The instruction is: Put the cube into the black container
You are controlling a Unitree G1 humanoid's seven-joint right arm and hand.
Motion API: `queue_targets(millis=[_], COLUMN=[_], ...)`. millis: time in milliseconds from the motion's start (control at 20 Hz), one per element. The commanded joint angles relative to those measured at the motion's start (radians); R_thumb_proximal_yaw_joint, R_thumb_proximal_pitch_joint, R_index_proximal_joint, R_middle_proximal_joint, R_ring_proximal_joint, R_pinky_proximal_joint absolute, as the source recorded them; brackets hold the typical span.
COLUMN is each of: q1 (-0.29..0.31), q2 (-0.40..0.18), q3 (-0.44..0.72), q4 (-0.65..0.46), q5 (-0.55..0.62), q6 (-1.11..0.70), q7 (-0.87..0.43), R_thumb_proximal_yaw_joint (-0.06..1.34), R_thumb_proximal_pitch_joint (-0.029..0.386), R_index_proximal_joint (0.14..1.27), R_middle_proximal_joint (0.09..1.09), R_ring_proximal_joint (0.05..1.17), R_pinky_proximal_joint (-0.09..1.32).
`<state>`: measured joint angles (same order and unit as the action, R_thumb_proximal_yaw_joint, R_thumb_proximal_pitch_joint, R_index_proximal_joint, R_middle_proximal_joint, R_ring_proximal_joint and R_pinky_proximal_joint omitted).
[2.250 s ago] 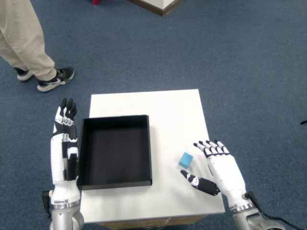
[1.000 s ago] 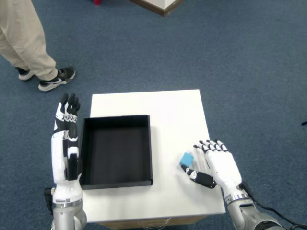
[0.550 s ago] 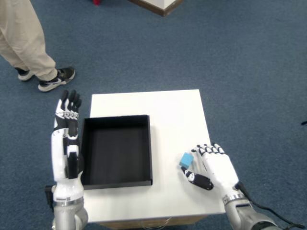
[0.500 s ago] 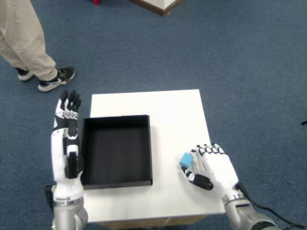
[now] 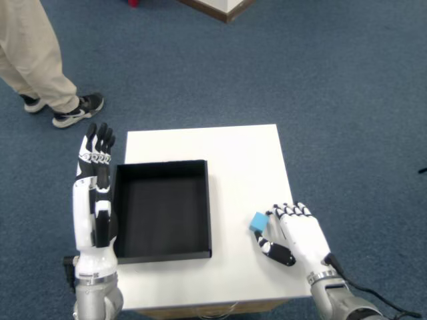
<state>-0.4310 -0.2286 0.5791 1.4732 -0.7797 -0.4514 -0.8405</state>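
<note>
The right hand (image 5: 297, 233) has its fingers (image 5: 285, 211) spread beside the blue cube (image 5: 259, 221), holding nothing, so it must grab it next.

On the table (image 5: 227, 150), the container (image 5: 160, 210) sits on the left half. The cube (image 5: 259, 221) lies to its right, near the right edge, with the right hand (image 5: 297, 233) just right of the cube, touching it.

On the white table (image 5: 227, 150), the black container (image 5: 161, 209) lies left of the blue cube (image 5: 259, 221). The right hand (image 5: 298, 233) touches the cube's right side, fingers curled beside it. The left hand (image 5: 94, 193) stands upright left of the container.
</note>
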Motion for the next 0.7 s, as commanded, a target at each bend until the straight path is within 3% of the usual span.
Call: queue_targets(millis=[50, 700], q1=[-0.042, -0.053], q2=[-0.005, 0.03], q3=[-0.006, 0.02], q4=[-0.026, -0.029], q5=[-0.002, -0.05], q6=[0.018, 0.07], q7=[0.002, 0.034], R_thumb_proximal_yaw_joint=[0.5, 0.47], R_thumb_proximal_pitch_joint=[0.125, 0.123], R_index_proximal_joint=[0.44, 0.42], R_middle_proximal_joint=[0.25, 0.24], R_ring_proximal_joint=[0.22, 0.21], R_pinky_proximal_joint=[0.1, 0.06])
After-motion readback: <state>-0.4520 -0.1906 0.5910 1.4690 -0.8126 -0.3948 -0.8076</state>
